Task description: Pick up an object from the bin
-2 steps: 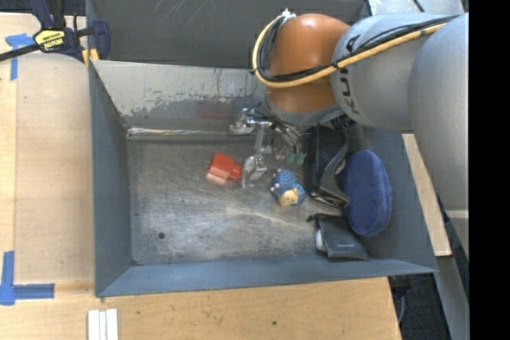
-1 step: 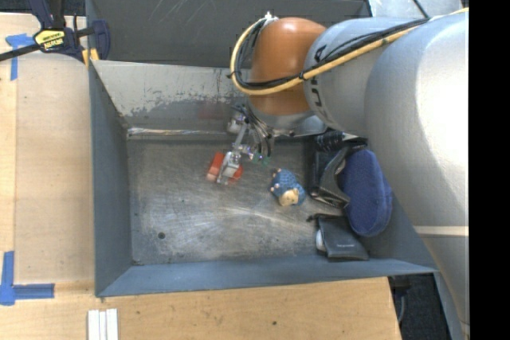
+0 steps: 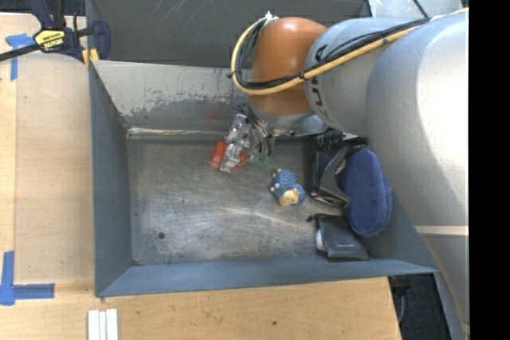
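Note:
My gripper [image 3: 242,136] hangs under the orange cover, low over the back middle of the bin floor. A small orange-red and white thing [image 3: 222,157] lies right at its lower left end, touching or nearly touching it. I cannot tell whether that thing is gripped. A tiny green bit [image 3: 260,158] shows just right of the gripper. A small blue and yellow toy figure [image 3: 285,189] lies on the floor a little to the lower right, apart from the gripper.
Along the bin's right side lie a dark blue oval pouch [image 3: 367,192], a black clip-like thing [image 3: 329,168] and a dark flat box [image 3: 341,241]. The arm covers the back right corner. The bin's left half is bare floor.

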